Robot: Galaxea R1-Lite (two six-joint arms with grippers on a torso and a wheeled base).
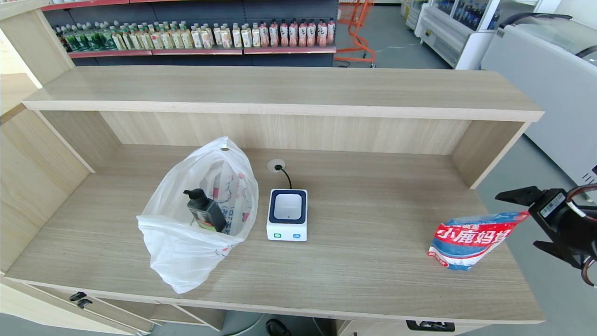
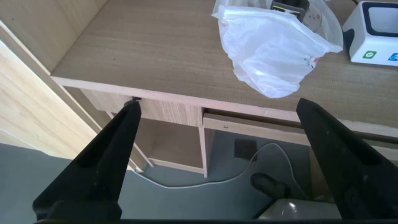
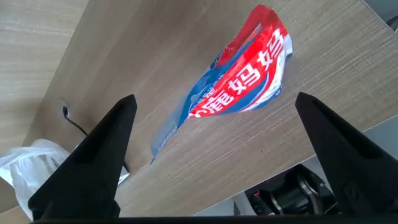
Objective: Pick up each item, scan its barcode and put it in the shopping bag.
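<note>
Head view is showing the scanner point(image 1: 287, 213) sitting on the counter point(image 1: 373, 270), with the shopping bag point(image 1: 186, 252) just to its left holding 1 dark pump bottle point(image 1: 206, 211). The red-and-blue pouch point(image 1: 471, 239) is lying well to the scanner's right, and the right gripper point(image 1: 517, 220) is hovering just past it, fingers spread wide. The left gripper point(image 2: 217, 107), also spread, is hanging off the counter edge, left of the scanner.

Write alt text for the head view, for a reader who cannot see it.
The open right gripper hangs beside a red, white and blue pouch at the right end of a wooden counter. Near the middle sits a white barcode scanner, and left of it a white plastic shopping bag holding a dark pump bottle.
</note>
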